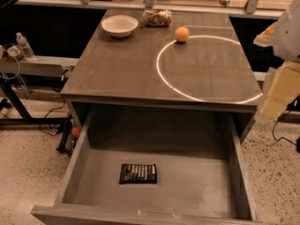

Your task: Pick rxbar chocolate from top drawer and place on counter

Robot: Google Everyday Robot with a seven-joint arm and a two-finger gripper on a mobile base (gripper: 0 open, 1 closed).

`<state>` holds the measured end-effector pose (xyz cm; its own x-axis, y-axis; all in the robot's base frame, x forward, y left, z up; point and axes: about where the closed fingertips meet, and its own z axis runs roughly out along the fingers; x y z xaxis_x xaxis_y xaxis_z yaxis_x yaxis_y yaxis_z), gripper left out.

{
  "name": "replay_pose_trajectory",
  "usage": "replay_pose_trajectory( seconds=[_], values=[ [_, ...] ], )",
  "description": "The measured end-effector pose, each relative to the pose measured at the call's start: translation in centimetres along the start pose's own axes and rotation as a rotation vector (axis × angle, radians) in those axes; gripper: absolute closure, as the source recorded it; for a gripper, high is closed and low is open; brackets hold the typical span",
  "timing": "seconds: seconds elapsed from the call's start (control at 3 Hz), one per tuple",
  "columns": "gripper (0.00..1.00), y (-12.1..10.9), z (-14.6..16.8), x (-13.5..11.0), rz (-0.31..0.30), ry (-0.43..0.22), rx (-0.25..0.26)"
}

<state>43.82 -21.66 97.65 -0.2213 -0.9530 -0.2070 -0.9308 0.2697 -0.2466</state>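
Note:
The rxbar chocolate [138, 173], a flat black bar with pale lettering stripes, lies flat on the floor of the open top drawer [75, 165], left of its middle. The counter [122, 64] above carries a thin white circle [161, 78] on its right half. My gripper [277, 95] hangs at the right edge of the view, beside the counter's right front corner. It is above and well to the right of the drawer and far from the bar. It holds nothing that I can see.
A white bowl [119, 25], a crinkly brownish snack bag [157, 18] and an orange [182, 34] sit at the back of the counter. A water bottle [23, 46] stands on a side shelf at the left. Cables lie on the floor at the left.

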Motion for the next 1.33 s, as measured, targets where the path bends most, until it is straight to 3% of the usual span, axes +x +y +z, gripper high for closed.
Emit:
replay_pose_trajectory(
  seconds=[0.67,1.33],
  values=[
    [0.00,-0.1,0.2,0.0,0.008,-0.012,-0.003],
    [0.00,5.9,10.3,-0.3,-0.057,-0.085,-0.205]
  ],
)
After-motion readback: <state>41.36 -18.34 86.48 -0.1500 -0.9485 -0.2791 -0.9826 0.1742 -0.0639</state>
